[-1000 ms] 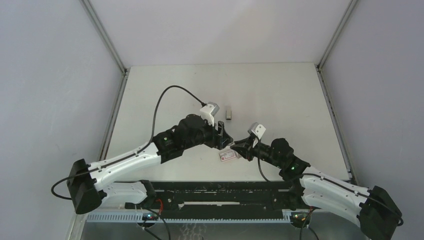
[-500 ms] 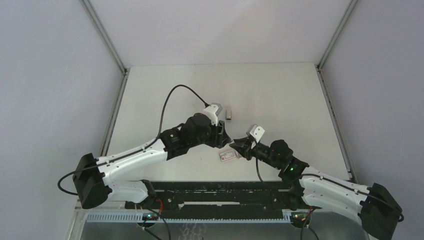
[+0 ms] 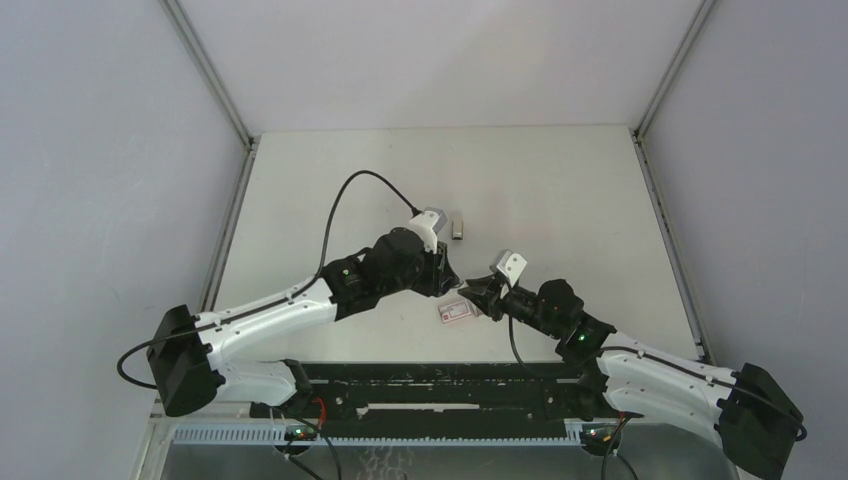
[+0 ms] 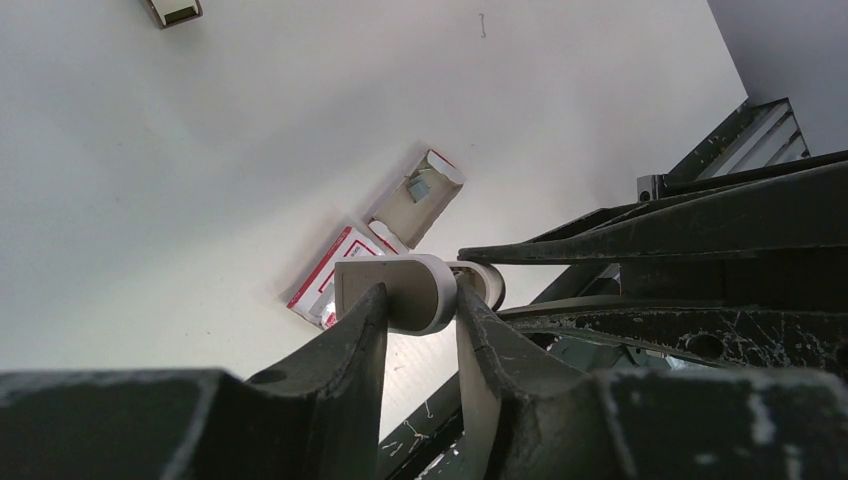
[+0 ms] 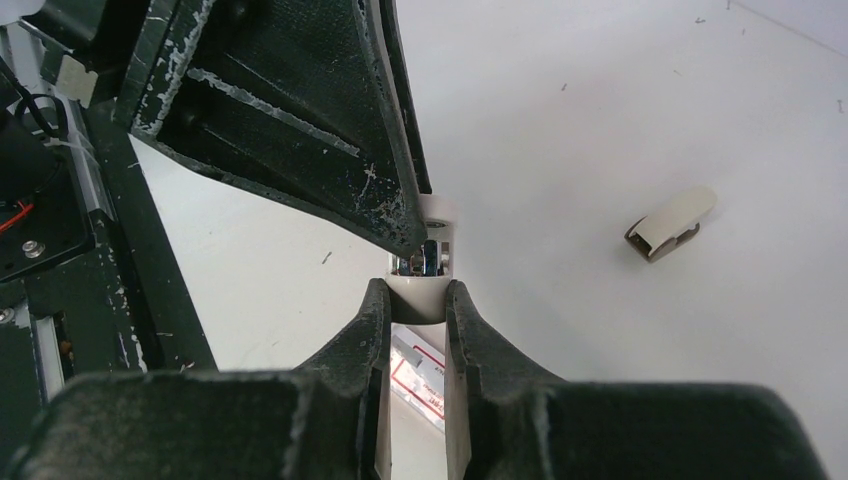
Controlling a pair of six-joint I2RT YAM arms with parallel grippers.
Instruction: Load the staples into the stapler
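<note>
Two grippers meet on one object: the stapler [image 4: 408,282] is held off the table [image 3: 560,190], near its middle and just far of the pinkish-red-and-white box [image 4: 322,283].

The step in hand is judged to be opening the stapler, with loading not yet begun. A small grey piece, taken to be the staples [image 4: 418,186], is seen lying in the tan tray [image 4: 398,212] just beside the box. A cream piece [image 5: 672,222] with a dark open end lies apart, farther out on the table. What it is cannot be told.

The next move is judged to call for the two halves being drawn apart steadily, so that the metal inner arm is exposed without the small body slipping from either grasp. One gripper would then have to be freed for the staples.

The left gripper [image 4: 420,300] is clenched narrowly on the white rounded end of the stapler. The right gripper [image 5: 417,295] is clamped just as tightly on the opposite white end, with bright metal showing just beyond its tips. The jaws of both are nearly closed, parted only by the stapler's width.
</note>
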